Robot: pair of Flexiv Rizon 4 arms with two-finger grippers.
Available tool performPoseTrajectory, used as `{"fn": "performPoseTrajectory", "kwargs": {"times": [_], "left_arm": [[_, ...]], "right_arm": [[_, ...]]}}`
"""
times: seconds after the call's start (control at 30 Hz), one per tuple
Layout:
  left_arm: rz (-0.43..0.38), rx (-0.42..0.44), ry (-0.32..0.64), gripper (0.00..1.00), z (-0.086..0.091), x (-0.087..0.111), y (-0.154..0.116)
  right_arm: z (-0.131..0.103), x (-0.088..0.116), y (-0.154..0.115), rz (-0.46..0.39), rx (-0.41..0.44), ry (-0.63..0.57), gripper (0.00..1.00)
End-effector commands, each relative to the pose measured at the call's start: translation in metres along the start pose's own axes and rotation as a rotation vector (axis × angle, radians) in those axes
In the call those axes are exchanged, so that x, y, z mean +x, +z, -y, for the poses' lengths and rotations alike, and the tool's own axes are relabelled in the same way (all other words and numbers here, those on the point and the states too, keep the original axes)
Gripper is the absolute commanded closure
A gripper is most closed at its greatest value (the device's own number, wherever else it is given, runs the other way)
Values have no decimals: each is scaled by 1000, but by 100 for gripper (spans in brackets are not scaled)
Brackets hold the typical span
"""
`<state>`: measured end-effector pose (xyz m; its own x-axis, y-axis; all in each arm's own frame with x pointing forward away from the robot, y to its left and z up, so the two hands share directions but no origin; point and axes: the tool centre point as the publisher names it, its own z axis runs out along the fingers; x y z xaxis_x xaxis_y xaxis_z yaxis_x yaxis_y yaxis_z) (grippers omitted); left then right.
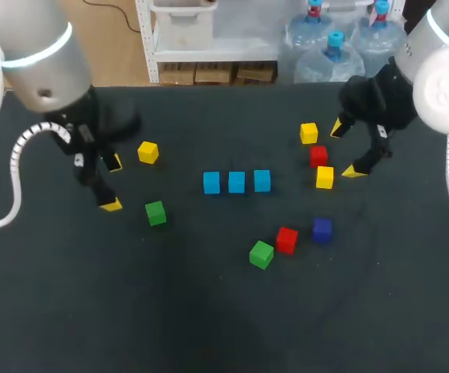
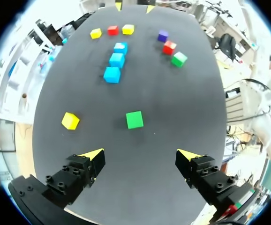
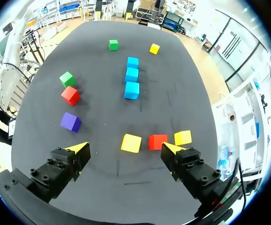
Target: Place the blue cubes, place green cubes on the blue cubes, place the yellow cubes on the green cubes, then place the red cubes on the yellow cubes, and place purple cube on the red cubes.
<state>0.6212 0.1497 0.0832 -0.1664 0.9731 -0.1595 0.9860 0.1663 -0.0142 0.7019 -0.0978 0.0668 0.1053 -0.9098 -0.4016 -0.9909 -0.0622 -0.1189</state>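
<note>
Three blue cubes (image 1: 236,182) stand in a row at mid-table, each apart from the others. Green cubes lie at the left (image 1: 155,213) and front middle (image 1: 261,254). One yellow cube (image 1: 147,152) is on the left and two on the right (image 1: 308,133) (image 1: 325,177), with a red cube (image 1: 318,156) between those two. Another red cube (image 1: 287,239) and the purple cube (image 1: 321,229) sit near the front. My left gripper (image 1: 113,184) hangs open and empty, with a green cube (image 2: 134,119) ahead of it. My right gripper (image 1: 346,149) is open and empty beside the yellow cube (image 3: 131,143) and red cube (image 3: 157,141).
The dark table (image 1: 209,311) has bare room across its front and between the cube groups. The row of blue cubes (image 2: 117,60) lies well ahead of the left gripper (image 2: 141,154). The purple cube (image 3: 71,122) sits off to one side of the right gripper (image 3: 124,148).
</note>
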Motion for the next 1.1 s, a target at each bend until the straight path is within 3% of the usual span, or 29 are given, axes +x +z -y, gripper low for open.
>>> {"fn": "performPoseTrajectory", "kwargs": {"times": [0.03,0.3,0.57,1.1], "left_arm": [[10,-43,-15,0,-3,-1,16],[28,-116,-6,0,-8,-10,33],[13,-79,-89,0,-4,-12,51],[19,-25,-101,0,-7,-28,70]], "right_arm": [[1,0,1,2,-1,-1,0],[1,0,1,2,-1,-1,0],[1,0,1,2,-1,-1,0],[1,0,1,2,-1,-1,0]]}}
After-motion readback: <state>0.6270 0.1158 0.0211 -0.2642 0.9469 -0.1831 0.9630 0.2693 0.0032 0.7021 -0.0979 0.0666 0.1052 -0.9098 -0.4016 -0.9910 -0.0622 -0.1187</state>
